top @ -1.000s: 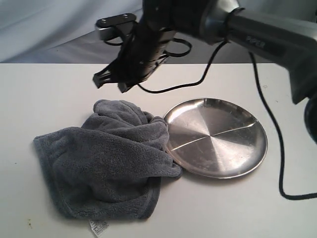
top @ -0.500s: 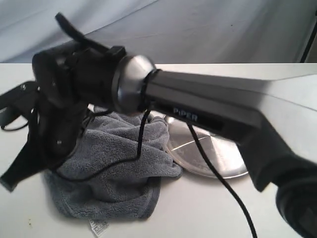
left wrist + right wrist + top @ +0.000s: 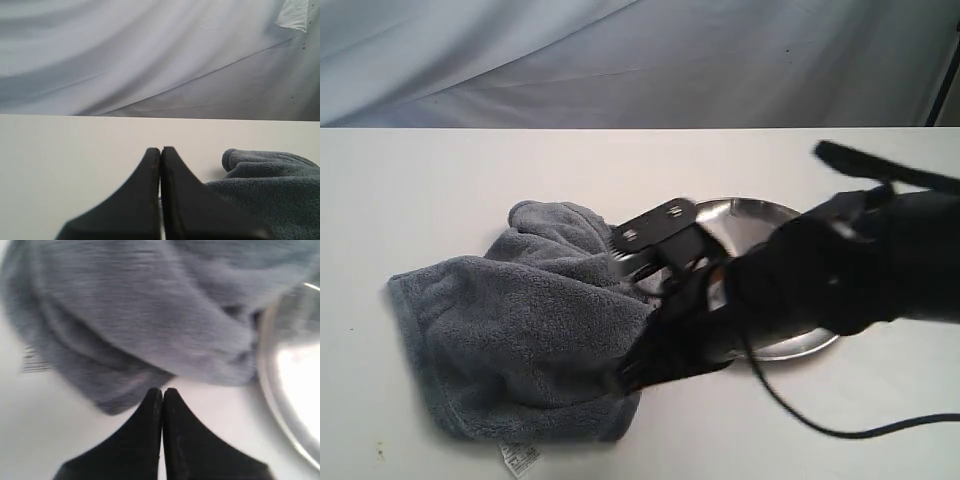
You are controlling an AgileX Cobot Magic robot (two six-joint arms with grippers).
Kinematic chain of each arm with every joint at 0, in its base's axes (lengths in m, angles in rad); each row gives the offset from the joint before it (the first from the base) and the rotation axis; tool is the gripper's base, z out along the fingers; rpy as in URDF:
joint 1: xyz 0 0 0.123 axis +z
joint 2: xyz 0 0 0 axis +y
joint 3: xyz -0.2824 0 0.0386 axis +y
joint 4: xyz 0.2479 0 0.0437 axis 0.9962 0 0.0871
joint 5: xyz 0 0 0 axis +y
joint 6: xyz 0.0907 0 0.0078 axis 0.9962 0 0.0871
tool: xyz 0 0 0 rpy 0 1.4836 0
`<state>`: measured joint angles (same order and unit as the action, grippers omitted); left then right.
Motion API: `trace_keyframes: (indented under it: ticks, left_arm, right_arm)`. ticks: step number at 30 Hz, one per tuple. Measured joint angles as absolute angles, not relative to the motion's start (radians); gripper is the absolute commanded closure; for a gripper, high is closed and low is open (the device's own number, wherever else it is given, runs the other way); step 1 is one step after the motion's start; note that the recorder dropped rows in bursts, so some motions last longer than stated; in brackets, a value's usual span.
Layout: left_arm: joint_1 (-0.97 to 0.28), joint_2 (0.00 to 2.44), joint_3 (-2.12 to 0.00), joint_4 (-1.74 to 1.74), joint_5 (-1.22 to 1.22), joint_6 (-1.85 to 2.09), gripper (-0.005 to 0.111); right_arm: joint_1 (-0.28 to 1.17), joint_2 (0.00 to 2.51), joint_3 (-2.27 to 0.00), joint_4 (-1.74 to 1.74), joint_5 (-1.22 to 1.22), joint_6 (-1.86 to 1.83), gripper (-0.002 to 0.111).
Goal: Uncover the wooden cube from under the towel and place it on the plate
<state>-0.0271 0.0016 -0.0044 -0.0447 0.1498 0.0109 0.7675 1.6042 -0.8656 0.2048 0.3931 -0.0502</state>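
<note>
On the white surface (image 3: 420,180) the right pincer (image 3: 161,392), pressed together like the left pincer (image 3: 160,151), has dropped to the towel's (image 3: 520,320) 4 o'clock edge by the plate (image 3: 760,212), while the wooden cube remains unseen, presumably underneath.

A white table (image 3: 440,170) stands before a draped, wrinkled pale grey-blue cloth backdrop (image 3: 620,50), evenly lit.

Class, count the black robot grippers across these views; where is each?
2. The right gripper, shut, is at the edge of the fluffy dark grey towel, beside the round steel plate. The left gripper, also shut, shows only in its wrist view, near the towel.
</note>
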Motion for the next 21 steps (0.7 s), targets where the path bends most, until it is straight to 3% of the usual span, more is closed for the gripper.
trace_keyframes:
  ticks: [3, 7, 13, 21]
  left_arm:
    - [-0.027, 0.002, -0.004, -0.045, 0.15, 0.011, 0.105]
    - [-0.027, 0.002, -0.004, -0.045, 0.15, 0.011, 0.105]
    - [-0.027, 0.002, -0.004, -0.045, 0.15, 0.011, 0.105]
    - [-0.027, 0.002, -0.004, -0.045, 0.15, 0.011, 0.105]
  right_arm:
    - [0.583, 1.564, -0.834, 0.205, 0.378, -0.035, 0.108]
    - [0.442, 1.634, -0.973, 0.194, 0.413, -0.027, 0.108]
    - [0.461, 1.878, -1.394, 0.152, 0.689, -0.025, 0.108]
    - [0.611, 2.081, -1.737, 0.146, 0.79, -0.027, 0.108]
